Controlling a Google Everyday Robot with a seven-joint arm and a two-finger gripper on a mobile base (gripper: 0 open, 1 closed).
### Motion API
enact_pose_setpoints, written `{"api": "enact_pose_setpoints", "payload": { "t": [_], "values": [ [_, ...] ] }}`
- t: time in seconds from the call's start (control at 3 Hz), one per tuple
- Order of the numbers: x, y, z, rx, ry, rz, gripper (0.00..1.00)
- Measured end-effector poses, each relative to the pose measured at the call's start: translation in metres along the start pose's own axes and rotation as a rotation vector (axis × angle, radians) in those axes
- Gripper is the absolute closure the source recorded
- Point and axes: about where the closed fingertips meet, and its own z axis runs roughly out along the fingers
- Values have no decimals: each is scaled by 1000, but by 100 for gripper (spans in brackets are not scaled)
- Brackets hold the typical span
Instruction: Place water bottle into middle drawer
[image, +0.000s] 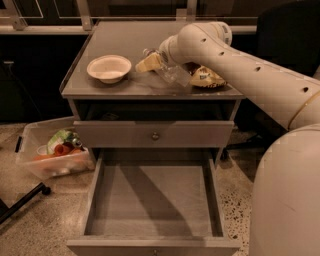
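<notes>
The water bottle (171, 74) lies on its side on the cabinet top, clear and ribbed, with its cap end pointing back left. My gripper (162, 61) is at the end of the white arm, right over the bottle, and the wrist hides most of it. The middle drawer (152, 200) is pulled wide open below, and its flat grey floor is bare.
A cream bowl (108, 68) sits on the left of the top. A brown snack bag lies to the right of the bottle. The closed drawer front has a round knob (155, 135). A clear plastic bin (52, 150) stands on the floor at left.
</notes>
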Motion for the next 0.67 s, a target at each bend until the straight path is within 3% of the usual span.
{"api": "enact_pose_setpoints", "payload": {
  "t": [0.67],
  "values": [
    [-4, -3, -9, 13, -5, -21, 0]
  ]
}}
